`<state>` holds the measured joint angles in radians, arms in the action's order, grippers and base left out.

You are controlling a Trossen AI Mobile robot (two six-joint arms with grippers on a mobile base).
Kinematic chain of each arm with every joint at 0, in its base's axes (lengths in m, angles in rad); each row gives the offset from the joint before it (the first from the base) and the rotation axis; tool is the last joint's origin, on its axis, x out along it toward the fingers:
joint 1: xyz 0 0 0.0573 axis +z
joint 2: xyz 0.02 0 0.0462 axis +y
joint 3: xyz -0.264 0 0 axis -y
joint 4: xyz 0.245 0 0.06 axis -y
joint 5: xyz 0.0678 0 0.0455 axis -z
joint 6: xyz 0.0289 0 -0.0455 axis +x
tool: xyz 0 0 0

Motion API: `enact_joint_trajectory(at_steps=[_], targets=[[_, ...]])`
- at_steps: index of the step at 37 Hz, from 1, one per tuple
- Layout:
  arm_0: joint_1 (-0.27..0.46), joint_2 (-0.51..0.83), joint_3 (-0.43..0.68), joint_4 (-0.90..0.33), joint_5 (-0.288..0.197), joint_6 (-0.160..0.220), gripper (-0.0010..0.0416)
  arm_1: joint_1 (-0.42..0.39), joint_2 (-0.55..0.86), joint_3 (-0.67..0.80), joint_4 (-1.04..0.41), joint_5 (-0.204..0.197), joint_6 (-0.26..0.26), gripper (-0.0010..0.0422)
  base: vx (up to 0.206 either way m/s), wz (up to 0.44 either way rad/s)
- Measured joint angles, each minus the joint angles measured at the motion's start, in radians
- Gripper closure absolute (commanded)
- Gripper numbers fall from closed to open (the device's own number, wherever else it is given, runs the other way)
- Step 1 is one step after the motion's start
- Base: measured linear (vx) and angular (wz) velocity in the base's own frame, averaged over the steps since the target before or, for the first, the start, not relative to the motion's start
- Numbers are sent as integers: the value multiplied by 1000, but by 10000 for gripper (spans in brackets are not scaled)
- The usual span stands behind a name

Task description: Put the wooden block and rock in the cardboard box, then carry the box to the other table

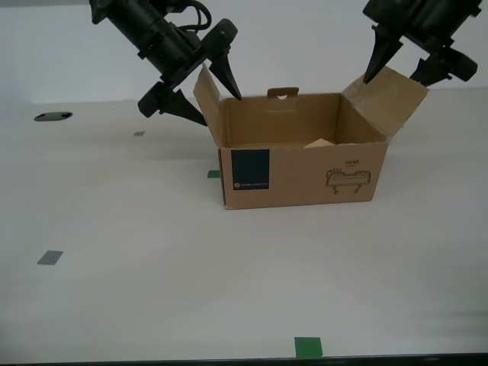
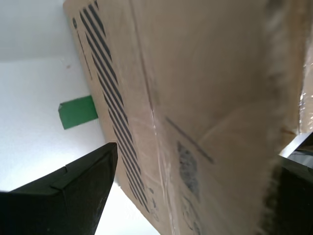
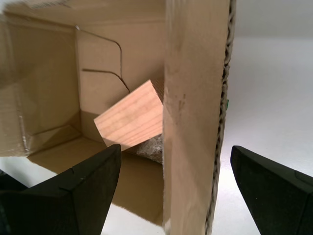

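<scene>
Spread wide astride flaps of the cardboard box (image 1: 301, 171), centre of the exterior view: my first gripper (image 3: 174, 149) and my second gripper (image 2: 198, 154), neither pinching. Wooden block (image 3: 129, 115) leaning inside, over the rock (image 3: 149, 147). Likely hazard: snagging a flap, tipping or dragging the box across the worktop (image 1: 152, 290).

- The exterior view looks down from the near side at the whole cardboard box (image 1: 301, 149) on the worktop (image 1: 152, 267).
- Both wrist views sit very close to that box (image 3: 195, 122), one at each end flap (image 2: 195, 98).
</scene>
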<state>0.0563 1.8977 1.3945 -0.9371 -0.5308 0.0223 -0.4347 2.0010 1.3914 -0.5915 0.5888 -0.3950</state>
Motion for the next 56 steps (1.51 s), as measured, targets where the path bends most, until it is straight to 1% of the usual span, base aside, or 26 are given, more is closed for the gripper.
enact_joint_trajectory(at_steps=[7, 12, 16, 17, 24, 28, 33, 40, 46, 52, 56], targets=[[10, 68, 0, 19, -2, 0, 111, -13, 8, -1, 5, -6, 0, 71, 0, 0], [21, 101, 0, 32, -15, 0, 117, -15, 7, -1, 13, -10, -2, 71, 0, 0], [31, 117, 0, 43, -16, 0, 120, -18, 7, -2, 17, -57, -2, 71, 0, 0], [34, 120, 0, 47, -16, 0, 120, -18, 7, -2, 18, -61, -2, 71, 0, 0], [49, 124, 0, 70, -16, 0, 106, -24, 13, -1, 45, -63, -5, 71, 0, 0], [51, 124, 6, 72, -18, 3, 94, -26, 23, 1, 52, -64, -20, 71, 0, 0], [52, 124, 6, 71, -18, 4, 95, -26, 22, 3, 55, -64, -23, 71, 0, 0], [55, 124, 6, 69, -18, 4, 111, -27, 21, 25, 55, -64, -23, 71, 0, 0], [56, 121, 6, 66, -18, 4, 130, -27, 21, 54, 24, -64, -23, 71, 0, 0], [56, 105, 6, 64, -18, 5, 161, -27, 21, 65, -8, -64, -23, 72, 0, 0], [56, 99, 6, 65, -18, 5, 186, -27, 20, 65, -21, -64, -23, 88, 0, 0]])
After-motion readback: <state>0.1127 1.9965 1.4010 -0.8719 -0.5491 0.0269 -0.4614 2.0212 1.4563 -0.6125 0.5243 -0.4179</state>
